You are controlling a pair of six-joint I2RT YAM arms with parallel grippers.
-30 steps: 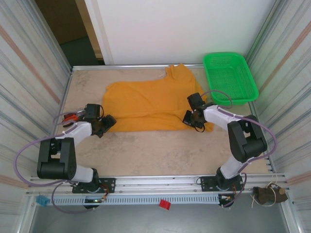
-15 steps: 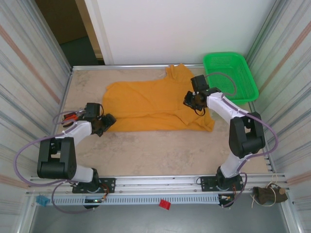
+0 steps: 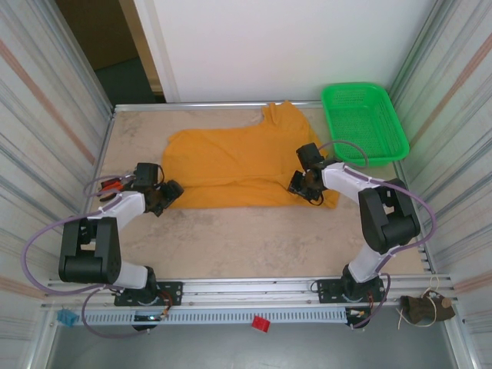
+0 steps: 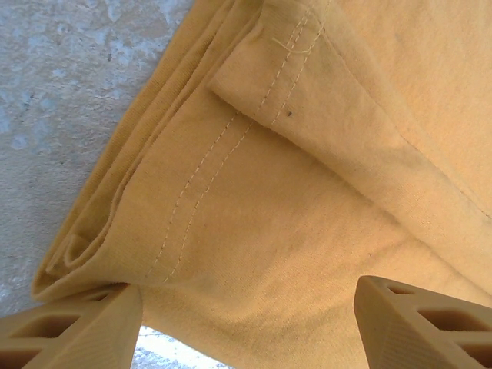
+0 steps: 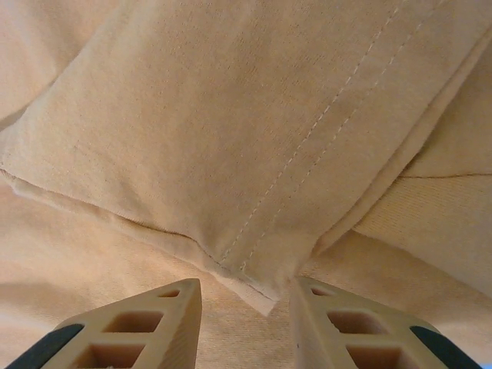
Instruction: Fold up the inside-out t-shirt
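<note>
The inside-out t-shirt lies spread across the back half of the table, mustard orange, with one sleeve pointing to the back wall. My left gripper sits at its near left corner. In the left wrist view the jaws stand wide apart, with the layered, stitched hem lying loose between them. My right gripper hovers over the shirt's near right part. In the right wrist view its jaws are partly apart around the corner of a folded hem flap, without pinching it.
A green plastic basket stands at the back right corner, beside the shirt's sleeve. Bare table stretches between the shirt's near edge and the arm bases. Corrugated walls close in both sides.
The right gripper swung toward the back of the shirt, then returned to its near right part, and its jaws went from shut to apart. The left arm stayed still.
</note>
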